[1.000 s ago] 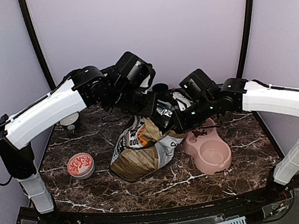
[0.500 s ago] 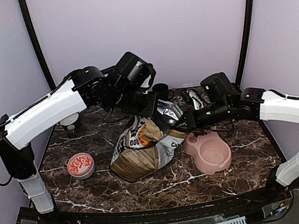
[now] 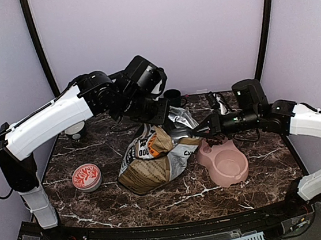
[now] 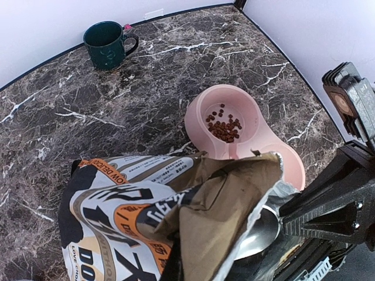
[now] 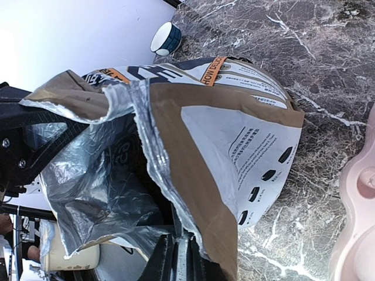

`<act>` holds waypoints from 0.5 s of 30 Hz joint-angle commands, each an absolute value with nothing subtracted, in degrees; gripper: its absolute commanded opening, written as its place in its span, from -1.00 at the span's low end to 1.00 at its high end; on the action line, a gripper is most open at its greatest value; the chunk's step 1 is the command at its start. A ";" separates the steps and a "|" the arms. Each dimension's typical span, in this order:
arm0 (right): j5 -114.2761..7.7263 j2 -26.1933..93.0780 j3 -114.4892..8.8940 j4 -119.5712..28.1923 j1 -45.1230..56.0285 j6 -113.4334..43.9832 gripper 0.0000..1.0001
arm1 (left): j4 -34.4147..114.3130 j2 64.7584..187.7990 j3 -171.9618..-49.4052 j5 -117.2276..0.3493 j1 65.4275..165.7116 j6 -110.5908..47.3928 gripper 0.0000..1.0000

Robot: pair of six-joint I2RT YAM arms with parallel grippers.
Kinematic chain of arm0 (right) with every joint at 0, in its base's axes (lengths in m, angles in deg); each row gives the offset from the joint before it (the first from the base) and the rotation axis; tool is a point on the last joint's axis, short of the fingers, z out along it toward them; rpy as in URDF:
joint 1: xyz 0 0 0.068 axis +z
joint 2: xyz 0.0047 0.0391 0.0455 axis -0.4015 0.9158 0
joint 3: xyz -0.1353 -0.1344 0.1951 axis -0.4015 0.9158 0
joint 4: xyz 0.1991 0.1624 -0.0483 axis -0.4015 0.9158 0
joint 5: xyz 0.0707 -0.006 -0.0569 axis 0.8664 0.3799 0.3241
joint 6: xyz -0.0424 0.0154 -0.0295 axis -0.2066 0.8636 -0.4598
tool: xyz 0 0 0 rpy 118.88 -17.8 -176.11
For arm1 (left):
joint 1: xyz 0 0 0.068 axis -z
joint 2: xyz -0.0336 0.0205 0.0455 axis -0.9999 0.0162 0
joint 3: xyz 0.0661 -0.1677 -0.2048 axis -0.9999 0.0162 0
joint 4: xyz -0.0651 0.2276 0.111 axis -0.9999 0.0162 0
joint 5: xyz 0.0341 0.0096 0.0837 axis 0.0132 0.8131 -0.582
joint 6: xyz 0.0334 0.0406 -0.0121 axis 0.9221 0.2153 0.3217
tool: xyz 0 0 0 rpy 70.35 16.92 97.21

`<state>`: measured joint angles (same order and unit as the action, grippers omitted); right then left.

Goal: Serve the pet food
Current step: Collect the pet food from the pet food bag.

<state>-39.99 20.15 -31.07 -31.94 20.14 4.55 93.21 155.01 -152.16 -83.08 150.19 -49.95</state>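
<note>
**A:** Biggest things first. How is it all laid out?

**B:** On the marble table [image 3: 176, 202] the printed paper bag [image 3: 148, 167] slumps in the middle with its mouth up. Seen from above, the pink double bowl [image 4: 190, 120] lies just beside it at its 3 o'clock.

**A:** And the arms?

**B:** The left gripper [image 3: 163, 115] is clamped on the bag's top edge at 12 o'clock, lifting the foil-lined mouth open. The right gripper [image 3: 199, 131] reaches in from 3 o'clock. Its fingers are nearly together on what looks like a metal spoon [image 4: 258, 229] at the bag's lip. I cannot tell whether the spoon is loaded.

**A:** Where is the pet food?

**B:** A small heap of pet food [image 4: 224, 124] lies in the bowl's far compartment, at its 11 o'clock end. The near compartment looks bare. The rest is presumably inside the bag, hidden.

**A:** So how should this step be done?

**B:** I judge it to be a scoop-and-carry.
- The left side should hold the mouth high and steady so the lip doesn't fold over the spoon.
- Lift the spoon level until it clears the paper edge, then travel toward 3 o'clock. The trip is short, so slow beats fast.
- Tip only once the spoon is low over the middle of the compartment, so pellets don't bounce over the rim onto the marble.
</note>
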 commanded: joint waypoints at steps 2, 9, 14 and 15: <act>-39.51 18.28 -28.77 -37.04 18.14 7.06 -1.00 | 94.28 152.31 -153.48 -85.54 150.33 -48.94 -1.00; -38.23 16.37 -26.69 -39.05 17.65 7.98 -1.00 | 93.47 151.07 -152.08 -86.56 150.33 -48.67 -1.00; -37.52 15.26 -25.73 -39.69 16.83 8.56 -1.00 | 92.87 150.28 -150.72 -87.39 150.33 -48.54 -1.00; -37.32 15.06 -25.57 -39.85 16.57 8.68 -1.00 | 92.79 150.23 -150.72 -87.44 150.33 -48.38 -1.00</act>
